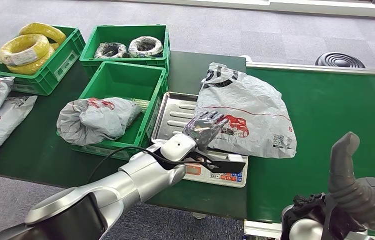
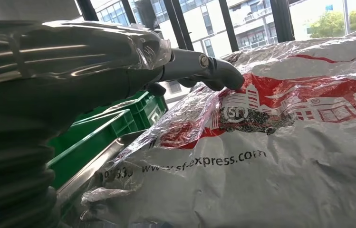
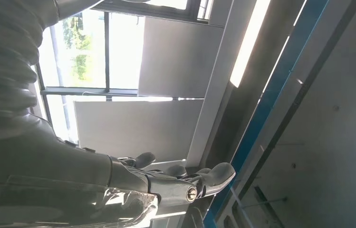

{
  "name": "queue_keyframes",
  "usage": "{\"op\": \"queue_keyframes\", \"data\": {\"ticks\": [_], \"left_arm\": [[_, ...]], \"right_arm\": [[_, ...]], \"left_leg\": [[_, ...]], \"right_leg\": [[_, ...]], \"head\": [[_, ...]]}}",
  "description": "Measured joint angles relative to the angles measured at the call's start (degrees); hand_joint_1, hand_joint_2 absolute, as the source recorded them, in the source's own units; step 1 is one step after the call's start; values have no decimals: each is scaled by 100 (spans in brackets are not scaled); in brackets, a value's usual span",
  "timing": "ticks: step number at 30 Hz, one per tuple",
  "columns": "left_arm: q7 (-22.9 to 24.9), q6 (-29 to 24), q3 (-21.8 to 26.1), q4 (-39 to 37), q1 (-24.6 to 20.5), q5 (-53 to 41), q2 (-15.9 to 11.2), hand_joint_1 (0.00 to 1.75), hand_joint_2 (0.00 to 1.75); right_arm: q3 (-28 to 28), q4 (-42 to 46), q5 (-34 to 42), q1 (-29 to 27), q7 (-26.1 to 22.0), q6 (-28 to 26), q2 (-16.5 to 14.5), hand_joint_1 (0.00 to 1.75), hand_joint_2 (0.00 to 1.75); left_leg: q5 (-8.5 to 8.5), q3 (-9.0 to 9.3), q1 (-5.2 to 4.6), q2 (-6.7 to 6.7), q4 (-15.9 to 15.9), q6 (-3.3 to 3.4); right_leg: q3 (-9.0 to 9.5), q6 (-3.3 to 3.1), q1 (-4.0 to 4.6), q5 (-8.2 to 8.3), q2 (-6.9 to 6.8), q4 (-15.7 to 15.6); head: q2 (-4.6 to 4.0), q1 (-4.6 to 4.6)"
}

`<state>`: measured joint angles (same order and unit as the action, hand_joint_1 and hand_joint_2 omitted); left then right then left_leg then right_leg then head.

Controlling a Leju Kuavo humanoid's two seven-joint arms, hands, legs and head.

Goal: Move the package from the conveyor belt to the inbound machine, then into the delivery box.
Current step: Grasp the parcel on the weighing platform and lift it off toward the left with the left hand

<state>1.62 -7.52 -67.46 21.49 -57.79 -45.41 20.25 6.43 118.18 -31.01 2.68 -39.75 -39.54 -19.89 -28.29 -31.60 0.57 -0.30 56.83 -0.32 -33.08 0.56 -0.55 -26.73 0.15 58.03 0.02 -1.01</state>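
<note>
Left robot hand [image 1: 204,127] covers package [image 1: 255,112] edge; grip unclear.

A parcel-sorting workplace: a wide green conveyor belt [image 1: 325,110], green plastic crates [image 1: 125,80], and a steel-trayed weighing scale [image 1: 172,117].

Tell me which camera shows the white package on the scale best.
The head view: it shows the whole white package, lying partly on the scale and partly on the green belt, with the left hand on it. The left wrist view shows a close stretch of its printed surface. The right wrist view faces the ceiling and windows.
</note>
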Motion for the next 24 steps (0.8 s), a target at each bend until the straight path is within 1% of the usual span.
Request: {"op": "queue_keyframes", "data": {"ticks": [1,5,6,8,9,10,12,19,24], "left_arm": [[-6,0,-1,-2,6,5,0,0,175],[-16,5,-1,-3,21,24,-1,21,175],[-18,9,-1,-3,25,30,-1,51,175],[-23,17,-1,-3,33,40,-1,121,175],[-23,17,-1,-3,37,44,-1,158,175],[-25,17,-1,-3,40,48,0,165,175],[-34,17,1,-6,41,71,0,171,175],[-67,9,27,-46,40,119,-1,165,175],[-73,-66,93,-112,41,129,-1,166,175]], "right_arm": [[-1,0,4,2,-1,0,0,0,175],[-10,0,10,7,0,0,0,0,175],[-15,0,10,8,-1,0,0,0,175],[-26,0,10,9,-1,0,0,0,175],[-31,0,10,9,0,0,0,0,175],[-34,0,10,10,1,0,0,0,175],[-37,0,10,10,1,0,0,0,175],[-33,0,15,9,1,0,0,0,175],[-23,-7,26,11,-1,0,0,0,175]], "left_leg": [[0,0,0,0,0,0],[0,0,0,0,0,0],[0,0,0,0,0,0],[0,0,0,0,0,0],[0,0,0,0,0,0],[0,0,0,0,0,0],[0,0,0,0,0,0],[0,0,0,0,0,0],[0,0,0,0,0,0]], "right_leg": [[0,0,0,0,0,0],[0,0,0,0,0,0],[0,0,0,0,0,0],[0,0,0,0,0,0],[0,0,0,0,0,0],[0,0,0,0,0,0],[0,0,0,0,0,0],[0,0,0,0,0,0],[0,0,0,0,0,0]], "head": [[0,0],[0,0],[0,0],[0,0],[0,0],[0,0],[0,0],[0,0],[0,0]]}}
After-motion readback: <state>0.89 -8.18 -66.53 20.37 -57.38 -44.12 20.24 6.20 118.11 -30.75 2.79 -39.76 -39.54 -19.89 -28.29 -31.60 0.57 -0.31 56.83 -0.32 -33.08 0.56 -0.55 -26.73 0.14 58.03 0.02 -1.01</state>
